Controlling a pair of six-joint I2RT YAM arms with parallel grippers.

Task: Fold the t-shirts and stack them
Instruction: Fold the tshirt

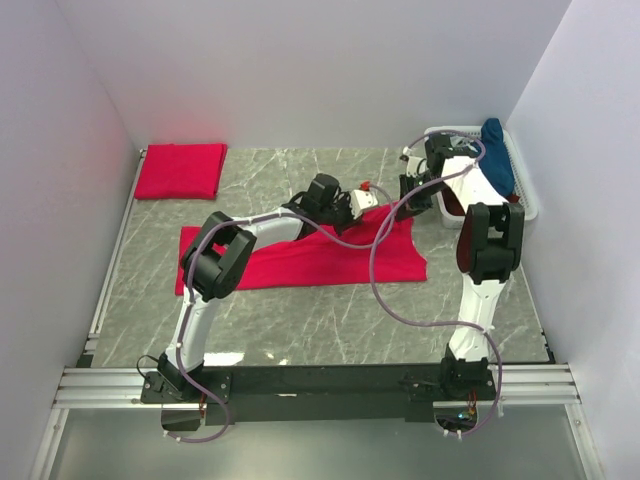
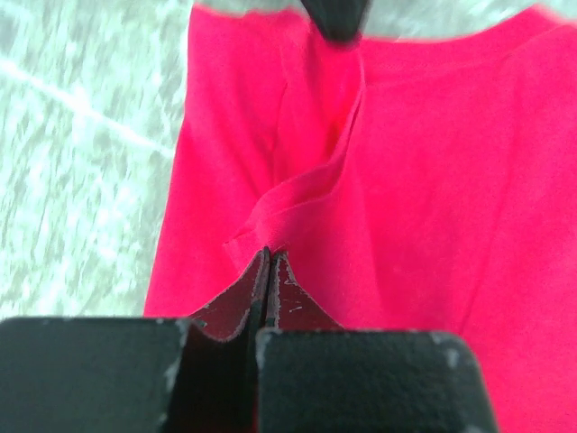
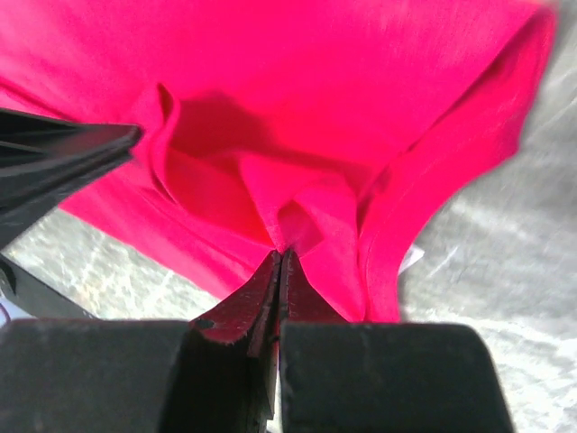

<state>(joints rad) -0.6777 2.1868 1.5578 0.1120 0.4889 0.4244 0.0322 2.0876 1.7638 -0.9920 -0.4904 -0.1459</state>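
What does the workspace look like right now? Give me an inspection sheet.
Surface: grey marbled table top.
Job's things: spread red t-shirt mid-table, bunched near its far right edge; folded red t-shirt in the far left corner; navy t-shirt in the white basket, far right.
Clutter: nothing seen.
Grippers: left gripper and right gripper each shut on a fold of the spread red t-shirt.
Cables: cable loops from the right arm over that shirt.
Surroundings: white walls on three sides.
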